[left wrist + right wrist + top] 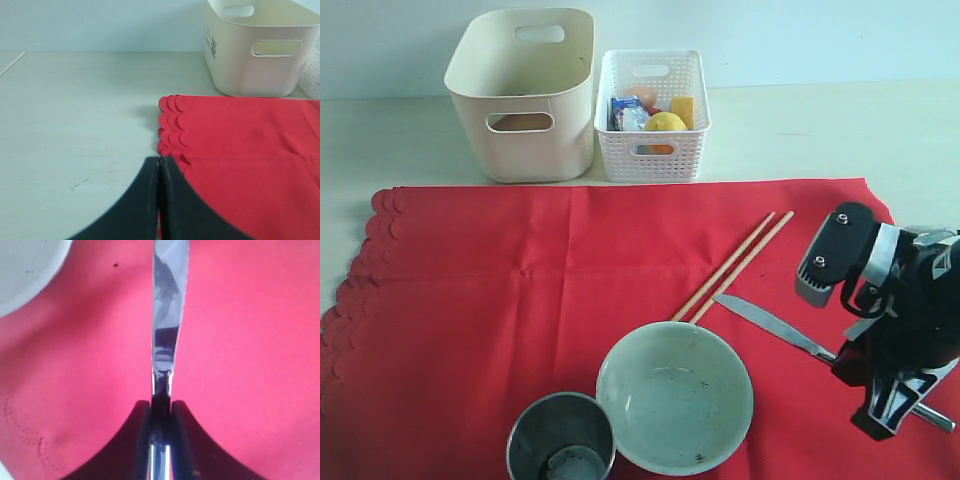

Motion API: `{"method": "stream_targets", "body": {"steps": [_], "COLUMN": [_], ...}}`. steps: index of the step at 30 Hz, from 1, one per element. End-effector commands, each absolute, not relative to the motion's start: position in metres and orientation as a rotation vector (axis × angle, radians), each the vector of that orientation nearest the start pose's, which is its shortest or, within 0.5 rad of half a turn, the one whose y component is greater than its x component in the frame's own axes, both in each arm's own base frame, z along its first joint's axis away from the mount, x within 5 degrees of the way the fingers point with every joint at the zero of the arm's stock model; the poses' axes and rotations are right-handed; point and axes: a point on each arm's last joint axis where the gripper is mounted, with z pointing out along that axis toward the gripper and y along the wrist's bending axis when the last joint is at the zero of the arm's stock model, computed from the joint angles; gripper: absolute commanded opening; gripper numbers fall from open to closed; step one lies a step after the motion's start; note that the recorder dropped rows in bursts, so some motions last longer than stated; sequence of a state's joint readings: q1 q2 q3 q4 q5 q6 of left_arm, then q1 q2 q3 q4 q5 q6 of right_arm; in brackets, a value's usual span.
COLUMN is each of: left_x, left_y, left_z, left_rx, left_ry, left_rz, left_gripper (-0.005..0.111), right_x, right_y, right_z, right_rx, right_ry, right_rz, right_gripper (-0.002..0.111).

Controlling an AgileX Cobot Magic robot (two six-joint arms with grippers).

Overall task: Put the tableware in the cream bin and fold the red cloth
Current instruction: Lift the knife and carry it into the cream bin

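On the unfolded red cloth [520, 270], chopsticks [732, 267], bowl [675, 400] and cup [560, 435] await the cream bin [520, 155]. Right hand [161, 407] clamps the knife [169, 305]; left hand [159, 164] is pressed together, empty.

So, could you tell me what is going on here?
The right gripper is shut on the handle of the steel knife over the large red cloth. The left gripper is shut, empty, well above the table. The wooden chopsticks, pale green bowl and steel cup sit on the cloth, not yet in the tall cream bin.
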State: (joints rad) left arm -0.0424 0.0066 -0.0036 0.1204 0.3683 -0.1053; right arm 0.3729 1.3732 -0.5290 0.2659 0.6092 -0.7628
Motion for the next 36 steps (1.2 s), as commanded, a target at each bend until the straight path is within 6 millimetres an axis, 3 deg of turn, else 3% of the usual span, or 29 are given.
{"method": "stream_targets", "body": {"steps": [1,9,16,23,27,31,36], "left_x": [0.053,0.053,0.053,0.053,0.053,0.053,0.053], "left_y": [0.002,0.002,0.002,0.002,0.002,0.002,0.002], "left_z": [0.181,0.181,0.181,0.181,0.181,0.181,0.181], "left_rx": [0.011,0.011,0.011,0.011,0.011,0.011,0.011], "left_ry": [1.844,1.844,1.844,1.844,1.844,1.844,1.844], "left_rz": [0.015,0.015,0.015,0.015,0.015,0.015,0.015], "left_gripper": [0.000,0.000,0.000,0.000,0.000,0.000,0.000], "right_x": [0.171,0.180,0.211,0.246,0.266,0.284,0.314], "right_y": [0.082,0.087,0.107,0.133,0.157,0.197,0.244], "right_z": [0.169,0.184,0.227,0.265,0.275,0.279,0.285], "right_rx": [-1.354,-1.303,-1.110,-1.142,-1.185,-1.260,-1.167], "right_ry": [2.631,2.579,2.434,2.235,2.171,2.096,2.031], "right_rz": [0.208,0.229,0.327,0.467,0.546,0.564,0.572], "right_gripper": [0.000,0.000,0.000,0.000,0.000,0.000,0.000]}}
